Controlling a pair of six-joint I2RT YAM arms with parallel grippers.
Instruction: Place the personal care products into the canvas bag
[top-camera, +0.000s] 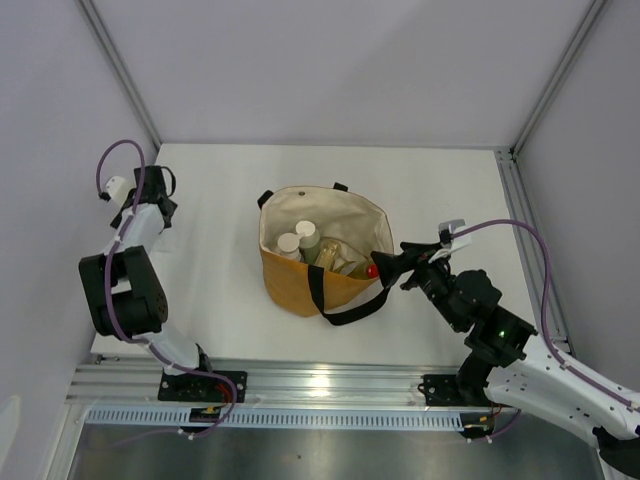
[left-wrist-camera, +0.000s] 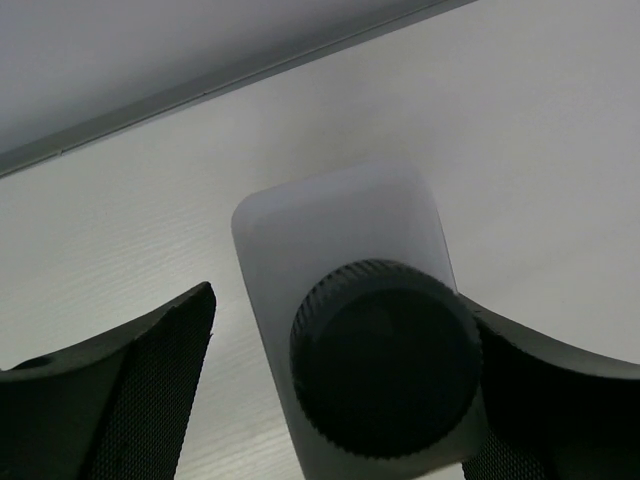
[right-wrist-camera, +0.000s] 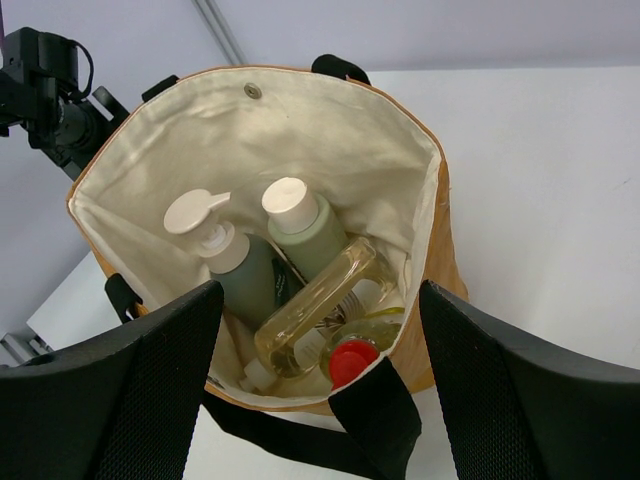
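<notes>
The tan canvas bag (top-camera: 300, 285) stands open mid-table, cream lining showing, black straps on its rim. In the right wrist view the canvas bag (right-wrist-camera: 330, 130) holds a grey-green pump bottle (right-wrist-camera: 240, 275), a grey-green bottle with beige cap (right-wrist-camera: 312, 238), an amber round bottle (right-wrist-camera: 320, 300) lying on its side, and a yellow bottle with red cap (right-wrist-camera: 352, 360). My right gripper (top-camera: 388, 267) is open and empty just above the bag's right rim. My left gripper (left-wrist-camera: 340, 385) is open at the far left around the clear square bottle (left-wrist-camera: 340, 235) with black cap; its right finger touches the bottle and its left finger stands apart.
A metal rail (top-camera: 320, 385) runs along the table's near edge. Slanted frame posts (top-camera: 120, 70) stand at the back corners, and a rail (top-camera: 520, 220) runs down the right side. The left arm (right-wrist-camera: 50, 95) shows beyond the bag's far rim.
</notes>
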